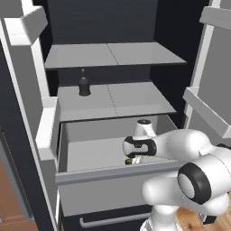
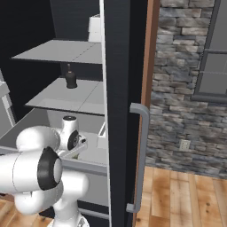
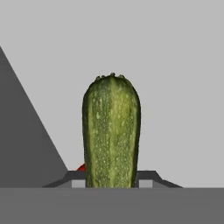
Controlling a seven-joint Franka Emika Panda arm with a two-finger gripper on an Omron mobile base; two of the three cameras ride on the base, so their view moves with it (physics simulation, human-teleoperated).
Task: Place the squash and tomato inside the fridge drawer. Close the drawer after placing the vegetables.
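The squash is a dark green speckled vegetable lying level between my fingertips, and my gripper is shut on its near end. A sliver of the red tomato peeks out just left of the squash's base, mostly hidden behind it. The hand is down inside the open fridge drawer, a light grey box pulled out below the shelves. From the left base view the gripper sits low near the drawer's front wall, with the squash tip showing under it. The drawer also appears past my arm.
A dark bottle stands on the shelf above the drawer. The open fridge door with its grey handle stands close on the right. Door bins flank the left side. A black lower drawer with a silver bar lies beneath.
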